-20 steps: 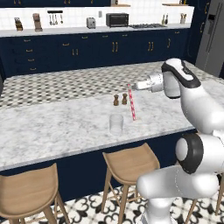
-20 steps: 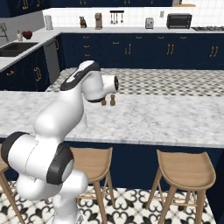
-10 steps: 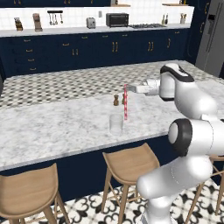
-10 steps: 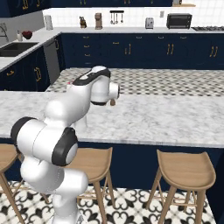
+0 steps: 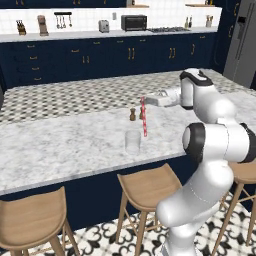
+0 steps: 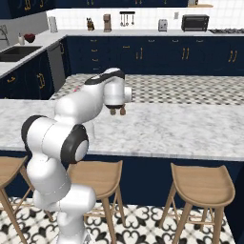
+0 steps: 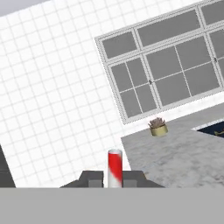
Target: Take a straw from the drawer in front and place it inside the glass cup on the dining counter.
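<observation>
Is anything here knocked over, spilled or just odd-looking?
Nothing is spilled or toppled. The one unusual sight is the red-and-white straw, held upright in mid-air by the fingers, above and just behind the glass cup, which stands upright on the dining counter beside a small brown shaker.

a glossy white robot arm [image 5: 212, 150] built from fat, rounded segments, like stacked tubes and balls. dark charcoal bands ring the joints, one wide black collar at the elbow [image 5: 194, 141] and another near the top link. in the right base view the same white arm [image 6: 62, 143] shows a black-ringed joint and a bulbous white base. its hand is a pale, boxy block ending in a small gripper [image 7: 114, 178] with two dark grey fingers.
</observation>
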Available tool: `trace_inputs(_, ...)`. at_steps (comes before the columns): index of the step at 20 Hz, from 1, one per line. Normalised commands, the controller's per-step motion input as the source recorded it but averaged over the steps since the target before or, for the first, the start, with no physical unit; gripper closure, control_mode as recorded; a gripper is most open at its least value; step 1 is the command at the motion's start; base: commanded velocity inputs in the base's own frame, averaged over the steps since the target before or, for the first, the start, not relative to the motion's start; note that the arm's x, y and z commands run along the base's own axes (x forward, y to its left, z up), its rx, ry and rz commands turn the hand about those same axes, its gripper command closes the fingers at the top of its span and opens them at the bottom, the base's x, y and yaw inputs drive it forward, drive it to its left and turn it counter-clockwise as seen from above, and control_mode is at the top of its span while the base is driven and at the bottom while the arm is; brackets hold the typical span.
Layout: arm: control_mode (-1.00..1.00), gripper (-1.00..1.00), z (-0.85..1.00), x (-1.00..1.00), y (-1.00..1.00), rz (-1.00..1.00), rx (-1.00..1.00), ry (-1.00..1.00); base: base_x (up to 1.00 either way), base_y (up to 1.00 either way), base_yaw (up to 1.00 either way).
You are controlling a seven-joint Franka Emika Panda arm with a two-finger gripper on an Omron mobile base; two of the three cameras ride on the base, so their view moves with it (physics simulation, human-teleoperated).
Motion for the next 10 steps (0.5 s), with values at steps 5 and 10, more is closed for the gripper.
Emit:
trace_inputs(5,-1.0,1.0,-0.22,0.0,0.1,0.1,0.0,-0.16,0.0,0.0,0.0)
trace_inputs(10,-1.0,1.0,-0.11,0.0,0.16,0.05,0.02,-0.26,0.0,0.0,0.0)
